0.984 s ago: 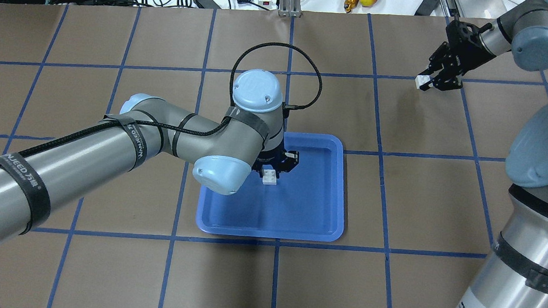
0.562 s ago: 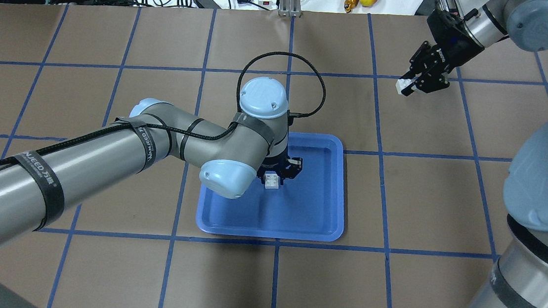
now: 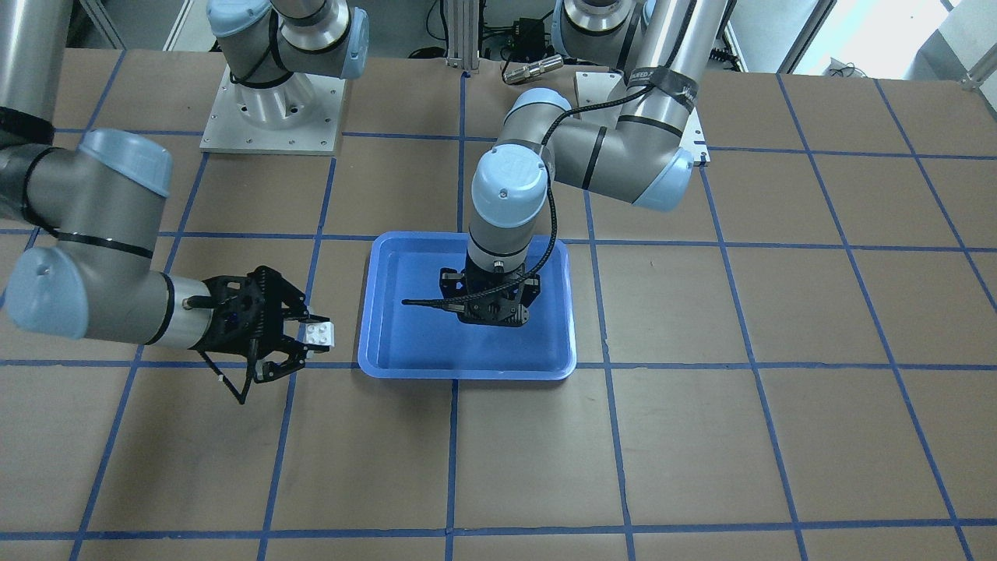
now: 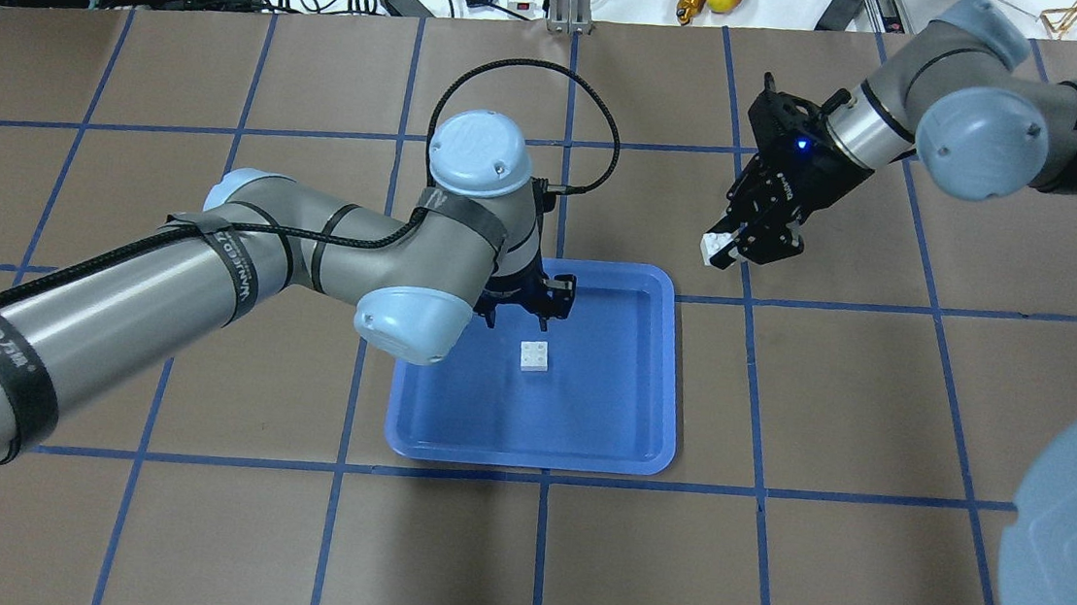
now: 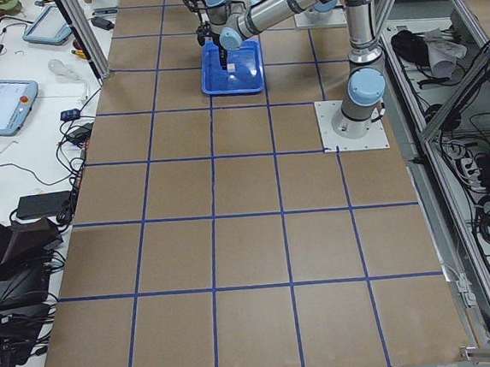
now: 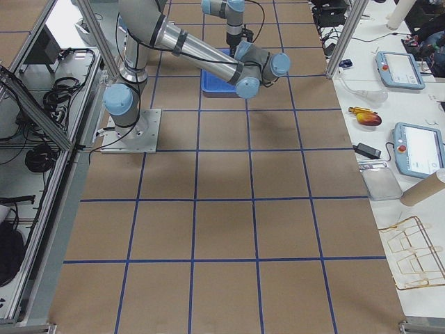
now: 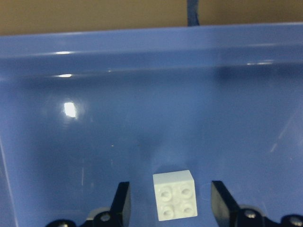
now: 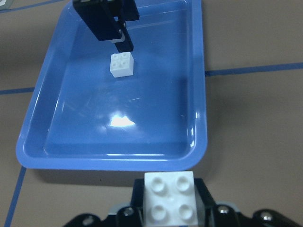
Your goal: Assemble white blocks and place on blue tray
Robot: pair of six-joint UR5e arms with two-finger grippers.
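White blocks are not yet joined. One white block [image 4: 535,356] lies studs up on the floor of the blue tray [image 4: 616,417], directly beneath the left gripper [image 4: 518,316]. In the left wrist view this block sits between the two fingers [image 7: 121,202], which stand wide apart and touch neither of its sides. The other white block [image 4: 716,248] is clamped at the fingertips of the right gripper [image 4: 741,246], studs facing the wrist camera, raised off the table and outside the tray. From the right gripper, the tray lies ahead and below, with the tray block in its far half under the left gripper. The step in hand appears to be carrying the held block over to the one on the tray. To do it well, square the held block's edges to the tray block before contact, then press straight along the stud axis without tilting. The tray floor looks smooth, so the loose block will probably slide under a sideways push. Closing the left gripper lightly on it as a brace would help, provided room is left for the right fingers. Keep the two grippers from colliding over the tray. Count: two white blocks, one blue tray, two grippers.
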